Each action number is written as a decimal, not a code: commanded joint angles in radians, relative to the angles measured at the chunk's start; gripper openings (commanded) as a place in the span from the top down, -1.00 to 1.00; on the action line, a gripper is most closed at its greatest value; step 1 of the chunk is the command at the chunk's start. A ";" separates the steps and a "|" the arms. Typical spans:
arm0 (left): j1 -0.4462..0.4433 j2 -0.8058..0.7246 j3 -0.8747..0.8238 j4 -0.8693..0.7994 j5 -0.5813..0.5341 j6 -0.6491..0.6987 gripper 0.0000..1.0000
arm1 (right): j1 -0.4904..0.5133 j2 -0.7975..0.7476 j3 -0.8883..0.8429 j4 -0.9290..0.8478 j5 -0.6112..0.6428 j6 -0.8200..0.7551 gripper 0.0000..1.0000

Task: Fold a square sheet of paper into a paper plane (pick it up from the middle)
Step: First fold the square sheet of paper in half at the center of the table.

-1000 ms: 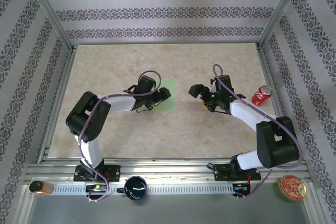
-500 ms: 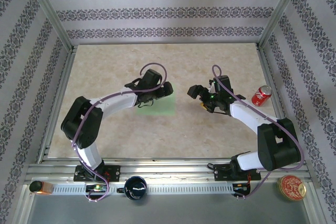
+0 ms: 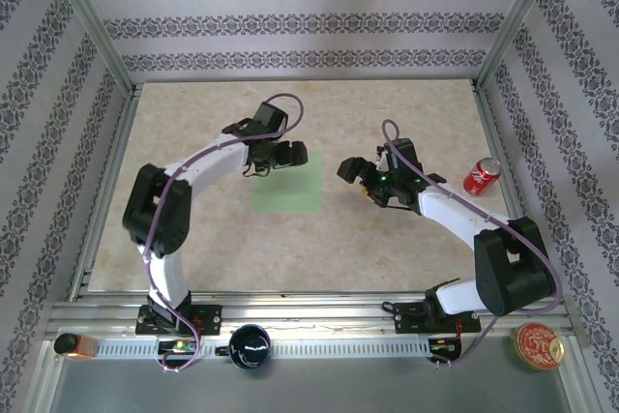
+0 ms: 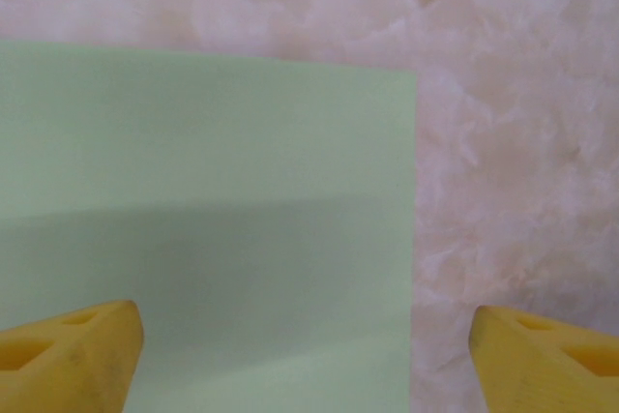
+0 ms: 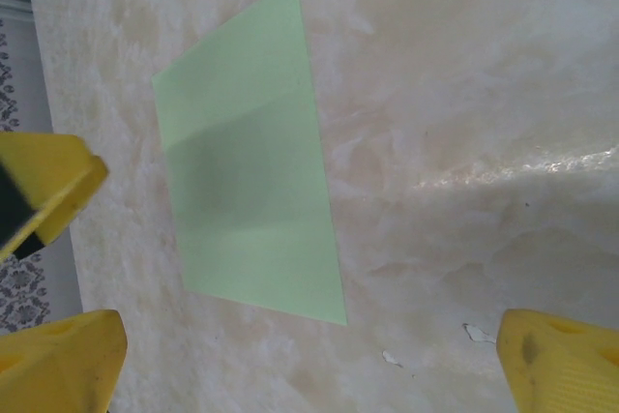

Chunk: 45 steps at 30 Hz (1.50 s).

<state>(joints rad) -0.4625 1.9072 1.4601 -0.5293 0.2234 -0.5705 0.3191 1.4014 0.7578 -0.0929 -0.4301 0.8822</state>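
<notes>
Lying flat near the middle of the surface [image 3: 193, 239], well apart from every edge, the square sheet of paper [image 3: 287, 191] shows as a plain light-green patch from above. The two wrist cameras add a darker band running across it, which the overhead view does not bring out. The left end effector [image 3: 286, 154] hangs over the sheet's far edge. In its own camera, its yellow fingertips [image 4: 68, 355] stand spread wide, one over the paper and one over bare marble, gripping nothing. The right end effector [image 3: 354, 179] sits just off the sheet's right side, and its fingertips [image 5: 561, 369] are likewise parted and empty. The overhead view alone takes in a red can [image 3: 481, 176] near the right edge. On the ledge in front of the near edge it also shows a dark mug [image 3: 250, 345], whose contents cannot be told, and a round red tin [image 3: 538, 345].
</notes>
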 commanded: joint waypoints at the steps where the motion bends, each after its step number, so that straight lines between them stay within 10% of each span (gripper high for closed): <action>1: -0.034 0.094 0.131 -0.240 0.034 0.075 -0.70 | 0.012 -0.008 0.003 0.009 0.059 0.037 -0.96; 19: -0.073 0.337 0.414 -0.513 -0.186 0.067 -0.70 | 0.009 -0.040 -0.013 -0.011 0.090 0.037 -0.96; 45: -0.116 0.171 0.014 -0.349 -0.181 -0.084 -0.70 | 0.010 -0.048 -0.006 -0.039 0.092 0.038 -0.96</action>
<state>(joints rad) -0.5522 2.0930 1.5318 -0.8661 0.0509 -0.6125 0.3191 1.3724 0.7563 -0.1135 -0.3550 0.9146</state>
